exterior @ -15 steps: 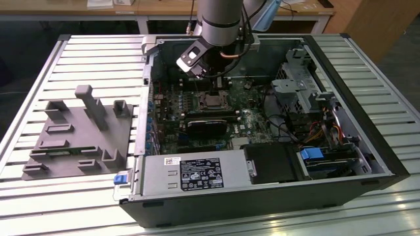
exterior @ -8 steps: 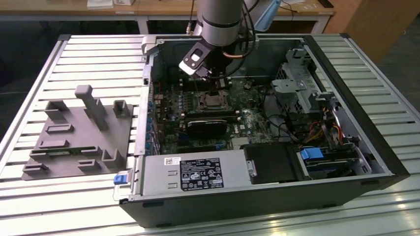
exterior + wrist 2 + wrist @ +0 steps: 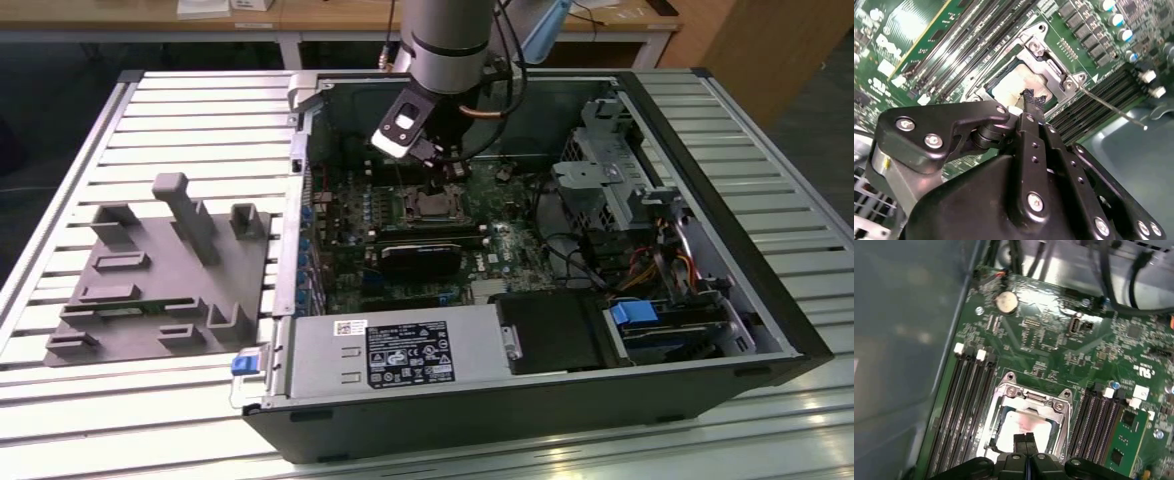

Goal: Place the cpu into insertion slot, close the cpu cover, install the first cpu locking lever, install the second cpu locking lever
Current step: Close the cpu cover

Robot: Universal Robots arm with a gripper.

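Power supply (image 3: 387, 352) up front, a silver box at the near edge of the open case! Over on the exterior view's left, a grey parts fixture (image 3: 154, 270) sits on the slatted table (image 3: 200, 110). Centre now: the gripper (image 3: 1026, 437) hangs over the insertion slot (image 3: 430, 207), fingers pinched together on nothing, tips right at the cpu (image 3: 1013, 424), which sits in the slot. The cpu cover (image 3: 1036, 401) seems to frame it, and a thin locking lever (image 3: 1114, 107) juts free. That chip reads light, stiff, slick-topped and fragile underneath, so edges only, I'd say. Exterior view's right: the drive cage (image 3: 627, 185).
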